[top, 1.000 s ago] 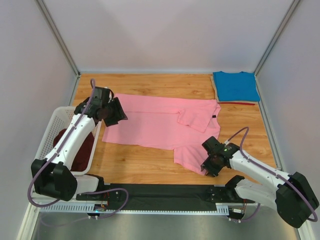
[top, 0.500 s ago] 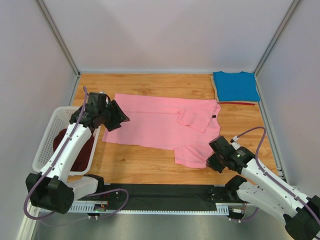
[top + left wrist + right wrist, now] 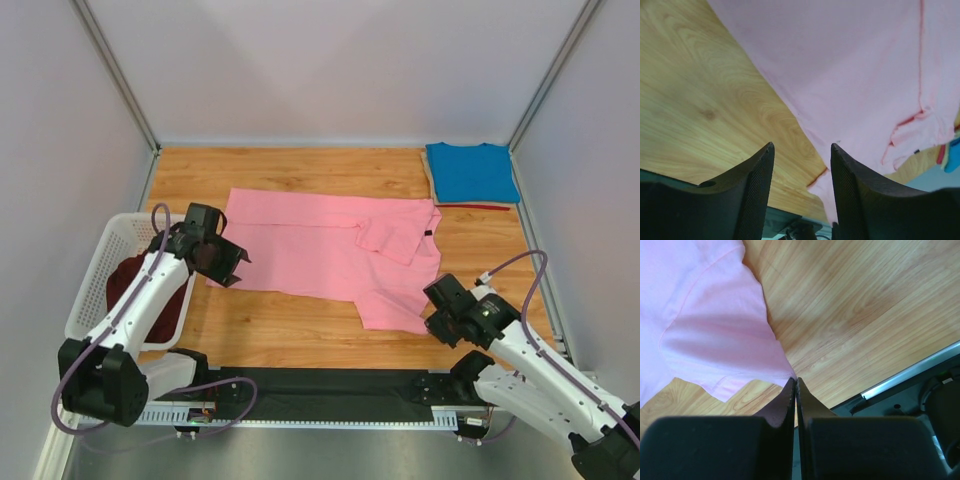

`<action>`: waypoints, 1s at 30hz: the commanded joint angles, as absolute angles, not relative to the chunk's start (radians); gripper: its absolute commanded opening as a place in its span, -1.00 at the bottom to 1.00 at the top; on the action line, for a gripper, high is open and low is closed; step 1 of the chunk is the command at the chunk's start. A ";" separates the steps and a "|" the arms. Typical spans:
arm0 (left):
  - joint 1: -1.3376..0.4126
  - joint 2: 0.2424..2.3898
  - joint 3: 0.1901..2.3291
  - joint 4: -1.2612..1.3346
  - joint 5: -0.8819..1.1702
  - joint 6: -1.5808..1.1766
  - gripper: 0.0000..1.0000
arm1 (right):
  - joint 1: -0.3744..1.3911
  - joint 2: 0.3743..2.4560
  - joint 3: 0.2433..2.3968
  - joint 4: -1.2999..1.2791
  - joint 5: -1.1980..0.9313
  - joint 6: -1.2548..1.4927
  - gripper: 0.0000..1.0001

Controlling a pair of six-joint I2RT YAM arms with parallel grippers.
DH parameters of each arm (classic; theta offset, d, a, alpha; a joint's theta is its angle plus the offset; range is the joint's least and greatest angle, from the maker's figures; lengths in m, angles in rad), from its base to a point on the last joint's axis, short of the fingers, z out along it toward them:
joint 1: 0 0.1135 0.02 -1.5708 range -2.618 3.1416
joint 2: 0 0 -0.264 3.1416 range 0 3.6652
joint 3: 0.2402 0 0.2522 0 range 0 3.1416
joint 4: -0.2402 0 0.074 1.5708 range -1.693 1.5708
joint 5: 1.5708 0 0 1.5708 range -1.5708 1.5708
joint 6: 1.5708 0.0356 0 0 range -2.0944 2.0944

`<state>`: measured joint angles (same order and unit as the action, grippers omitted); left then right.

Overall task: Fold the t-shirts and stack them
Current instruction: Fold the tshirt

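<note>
no legible text, labels or numbers

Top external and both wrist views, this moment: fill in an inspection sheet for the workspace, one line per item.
Surface: wooden table, no stains seen.
Job's things: pink t-shirt spread mid-table, one sleeve folded inward; blue t-shirt folded at the far right corner; maroon t-shirt bunched in the basket.
Clutter: white basket at the left edge; red strip at the blue t-shirt's near edge.
Grippers: left claw open over the pink t-shirt's edge; right claw shut on its sleeve corner.
Cables: purple cables loop above both arms.
Surroundings: plain white walls; metal frame rails and grey floor.
</note>
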<state>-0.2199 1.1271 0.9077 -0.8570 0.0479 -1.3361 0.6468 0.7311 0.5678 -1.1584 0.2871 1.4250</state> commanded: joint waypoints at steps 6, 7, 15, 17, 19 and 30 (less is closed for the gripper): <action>-0.224 1.250 0.925 -0.919 -0.008 -1.445 0.14 | 0.614 0.761 0.661 -1.258 0.457 1.404 -0.99; -0.235 1.230 0.904 -0.884 0.017 -1.468 0.14 | 0.606 0.761 0.666 -1.262 0.468 1.398 -0.99; -0.261 1.201 0.891 -1.038 -0.178 -1.601 0.12 | 0.560 0.746 0.681 -1.281 0.486 1.350 -0.99; -0.261 1.184 0.858 -1.010 -0.193 -1.640 0.10 | 0.560 0.733 0.677 -1.270 0.483 1.347 -0.99; -0.261 1.177 0.804 -0.993 -0.195 -1.684 0.09 | 0.560 0.709 0.667 -1.250 0.460 1.342 -0.99; -0.242 1.229 0.683 -0.851 -0.247 -1.799 0.07 | 0.560 0.664 0.638 -1.158 0.379 1.310 -0.99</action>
